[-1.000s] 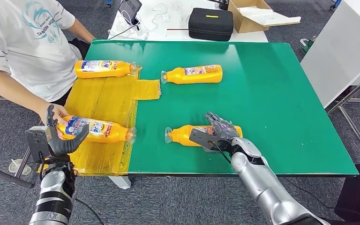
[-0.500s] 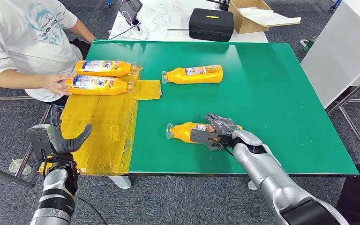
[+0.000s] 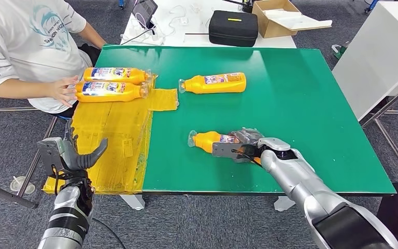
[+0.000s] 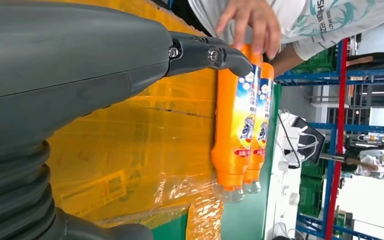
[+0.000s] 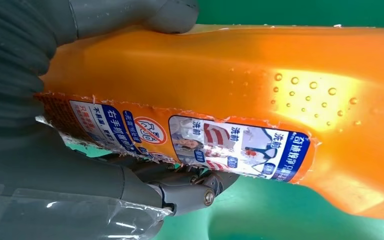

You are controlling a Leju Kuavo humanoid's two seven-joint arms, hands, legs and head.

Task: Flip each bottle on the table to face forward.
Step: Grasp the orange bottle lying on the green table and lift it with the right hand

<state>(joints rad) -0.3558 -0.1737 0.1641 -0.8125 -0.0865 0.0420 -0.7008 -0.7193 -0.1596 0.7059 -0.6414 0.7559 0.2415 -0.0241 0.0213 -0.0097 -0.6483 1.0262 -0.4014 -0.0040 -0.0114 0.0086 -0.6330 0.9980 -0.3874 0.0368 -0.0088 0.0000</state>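
Observation:
My right hand grips an orange bottle lying on the green table, cap to the left; close up, the bottle shows its small-print label with my fingers around it. Another orange bottle lies at the table's middle back. Two more bottles lie side by side on the yellow sheet at the far left, and these bottles appear past my left hand. My left hand hangs open off the table's front left corner, holding nothing.
A person in a white shirt sits at the left, one hand touching the bottle bases. A black case and cardboard box stand on a white table behind. A white cabinet stands to the right.
The person carried the near-left bottle back beside the far-left one. My left hand let it go and stays open. My right hand closed around its bottle and shifted it slightly right.

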